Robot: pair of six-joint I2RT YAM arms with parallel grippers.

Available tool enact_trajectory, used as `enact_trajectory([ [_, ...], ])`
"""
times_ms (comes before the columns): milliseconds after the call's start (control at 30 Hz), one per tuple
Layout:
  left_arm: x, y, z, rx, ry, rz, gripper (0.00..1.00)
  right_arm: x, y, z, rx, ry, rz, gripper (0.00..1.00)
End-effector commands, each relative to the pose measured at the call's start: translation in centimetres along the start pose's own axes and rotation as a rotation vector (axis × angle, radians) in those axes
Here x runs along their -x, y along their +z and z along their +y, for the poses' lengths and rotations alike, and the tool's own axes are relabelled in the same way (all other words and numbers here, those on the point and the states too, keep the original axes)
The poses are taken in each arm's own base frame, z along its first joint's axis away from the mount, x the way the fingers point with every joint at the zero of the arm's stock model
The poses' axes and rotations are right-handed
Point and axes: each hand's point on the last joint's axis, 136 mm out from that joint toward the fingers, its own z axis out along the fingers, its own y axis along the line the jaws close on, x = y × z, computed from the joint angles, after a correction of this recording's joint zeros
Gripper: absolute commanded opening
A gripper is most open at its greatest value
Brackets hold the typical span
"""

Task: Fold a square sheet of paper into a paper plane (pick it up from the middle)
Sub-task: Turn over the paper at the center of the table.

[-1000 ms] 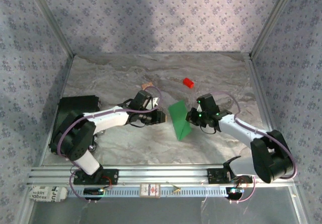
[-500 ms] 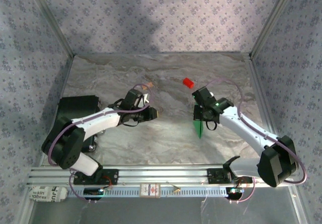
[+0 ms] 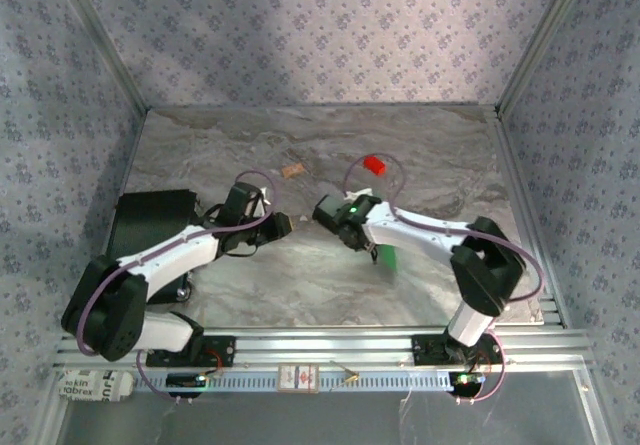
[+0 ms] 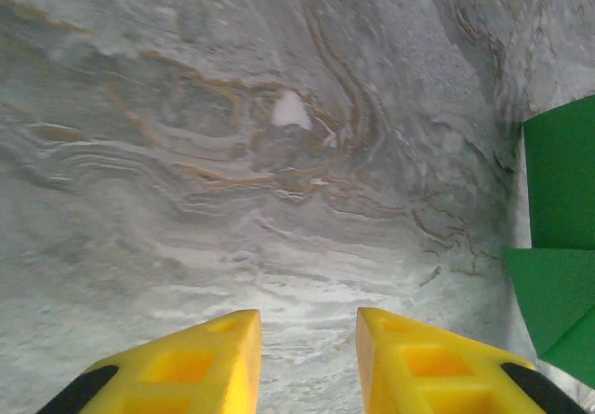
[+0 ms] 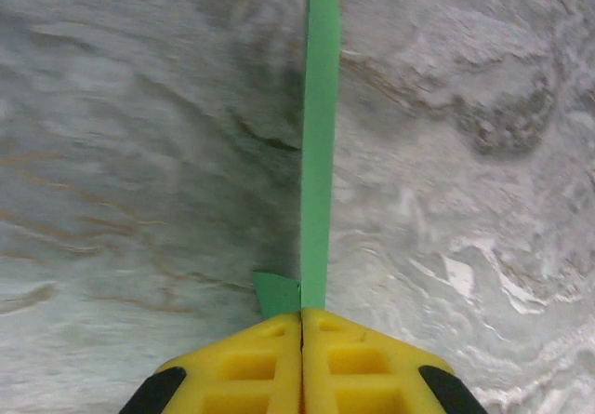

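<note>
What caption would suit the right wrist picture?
Shut yellow end effector pinching folded green paper edge-on over the marble table.

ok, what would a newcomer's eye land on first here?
The thin bright green sheet of paper, pinched edge-on in the shut yellow right claw against the grey marbled table. Next, the open yellow left claw hovering over bare marble. A small red block sits toward the table's far side.

Floral-patterned walls [image 3: 320,35] enclosing three sides, marbled grey tabletop [image 3: 450,145] lying under soft light, aluminium rail [image 3: 320,343] running along near edge.
</note>
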Motion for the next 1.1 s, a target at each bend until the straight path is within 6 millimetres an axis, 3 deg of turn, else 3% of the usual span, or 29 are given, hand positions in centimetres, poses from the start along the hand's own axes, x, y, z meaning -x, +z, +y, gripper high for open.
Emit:
enact_trajectory([
  [0, 0.5, -1.1, 1.8, 0.043, -0.068, -0.048, 0.34, 0.9, -0.9, 2.1, 0.004, -0.014, -0.031, 0.09],
  [200, 0.7, -1.8, 2.4, 0.051, -0.084, -0.07, 0.35, 1.2, -1.4, 7.3, 0.211, 0.031, -0.012, 0.15],
  [367, 0.6, -1.7, 1.7, 0.013, -0.078, -0.064, 0.34, 2.0, -3.2, 10.7, 0.563, 0.133, -0.025, 0.28],
  [500, 0.7, -1.6, -0.2, -0.083, -0.058, -0.049, 0.31, 2.4, -3.1, 8.9, 0.734, 0.292, -0.036, 0.34],
  [733, -0.2, -0.4, -2.6, -0.137, -0.003, 0.01, 0.29, 0.9, -0.7, 3.6, 0.935, 0.592, -0.039, 0.4],
  [833, -0.7, 0.7, -4.0, -0.162, 0.013, 0.049, 0.28, 0.3, -0.9, 2.6, 1.01, 0.605, -0.056, 0.57],
  [1067, -2.0, 2.7, -8.3, -0.223, 0.082, 0.114, 0.28, -0.4, -0.4, 0.2, 0.982, 0.635, -0.166, 0.68],
])
